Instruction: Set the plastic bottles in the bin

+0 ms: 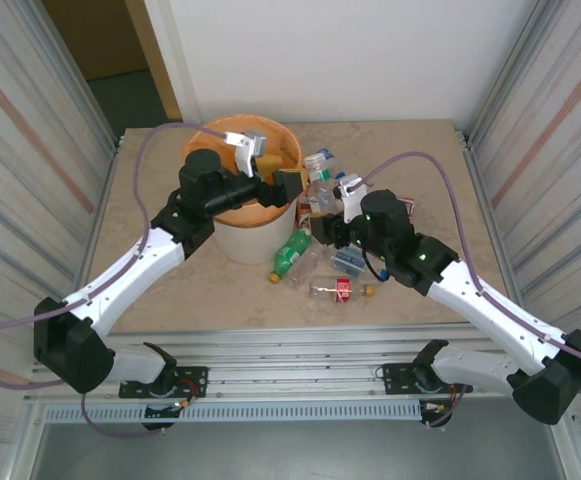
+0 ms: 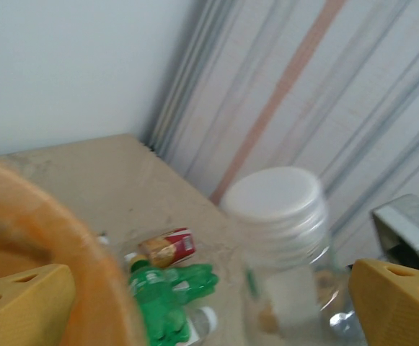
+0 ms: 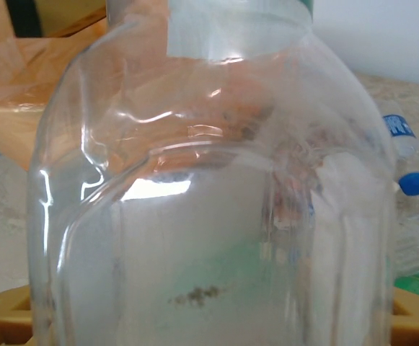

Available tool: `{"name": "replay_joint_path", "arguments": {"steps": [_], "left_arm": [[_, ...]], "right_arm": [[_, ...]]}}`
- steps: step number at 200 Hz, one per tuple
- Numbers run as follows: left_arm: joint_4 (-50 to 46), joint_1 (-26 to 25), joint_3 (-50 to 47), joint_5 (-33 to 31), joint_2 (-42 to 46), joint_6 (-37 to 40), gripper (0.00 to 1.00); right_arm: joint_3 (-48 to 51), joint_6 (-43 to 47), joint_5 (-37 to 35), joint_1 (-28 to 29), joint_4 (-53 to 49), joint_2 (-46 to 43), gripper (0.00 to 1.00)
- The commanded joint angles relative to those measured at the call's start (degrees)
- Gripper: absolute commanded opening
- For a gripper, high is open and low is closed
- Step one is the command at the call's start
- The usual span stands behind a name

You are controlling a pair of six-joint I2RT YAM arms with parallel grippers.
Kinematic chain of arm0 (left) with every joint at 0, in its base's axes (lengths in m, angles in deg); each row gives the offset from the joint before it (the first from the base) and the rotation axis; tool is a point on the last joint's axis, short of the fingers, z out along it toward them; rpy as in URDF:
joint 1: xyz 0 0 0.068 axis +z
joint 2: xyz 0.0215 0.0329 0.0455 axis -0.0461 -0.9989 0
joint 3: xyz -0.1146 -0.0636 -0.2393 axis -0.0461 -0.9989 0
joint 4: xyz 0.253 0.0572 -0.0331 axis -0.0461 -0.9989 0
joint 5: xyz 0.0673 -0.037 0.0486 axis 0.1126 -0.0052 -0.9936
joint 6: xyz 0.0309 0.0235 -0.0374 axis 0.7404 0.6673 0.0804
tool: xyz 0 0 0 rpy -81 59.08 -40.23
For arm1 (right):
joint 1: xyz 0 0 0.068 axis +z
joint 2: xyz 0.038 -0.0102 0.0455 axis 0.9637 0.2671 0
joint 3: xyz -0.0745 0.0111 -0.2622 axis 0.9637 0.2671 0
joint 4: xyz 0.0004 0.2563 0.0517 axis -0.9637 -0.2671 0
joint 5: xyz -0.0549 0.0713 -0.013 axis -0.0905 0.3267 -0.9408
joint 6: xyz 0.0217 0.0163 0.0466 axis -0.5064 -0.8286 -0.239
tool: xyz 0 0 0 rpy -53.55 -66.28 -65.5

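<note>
The bin is a round off-white bucket lined with an orange bag, left of the table's middle. My left gripper hangs open over its right rim, and its yellow fingers stand wide apart with nothing between them. My right gripper is shut on a clear plastic bottle with a white cap, held upright just right of the bin. More plastic bottles lie in a pile below it: a green one, a clear one with a red label and one with a blue cap.
The bin's orange rim sits close under the left fingers. Metal-ribbed walls close in both sides of the table, and a white wall stands behind. Bare tabletop lies at the far right.
</note>
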State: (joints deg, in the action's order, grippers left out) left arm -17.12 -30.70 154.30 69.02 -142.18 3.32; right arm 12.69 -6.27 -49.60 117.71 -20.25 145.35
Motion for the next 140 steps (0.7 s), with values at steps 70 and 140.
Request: {"name": "replay_joint_path", "arguments": {"steps": [70,140], "left_arm": [[9.6,-1.6,5.2,8.7,-6.2,-7.9,0.74],[8.7,-2.1,6.6,10.1,-8.0,-8.0,0.28]], "right_arm": [[-3.9,5.4,-1.0,3.4,3.4,1.5,0.36],[-4.7,6.7,-4.8,3.5,4.4,2.5,0.38]]}}
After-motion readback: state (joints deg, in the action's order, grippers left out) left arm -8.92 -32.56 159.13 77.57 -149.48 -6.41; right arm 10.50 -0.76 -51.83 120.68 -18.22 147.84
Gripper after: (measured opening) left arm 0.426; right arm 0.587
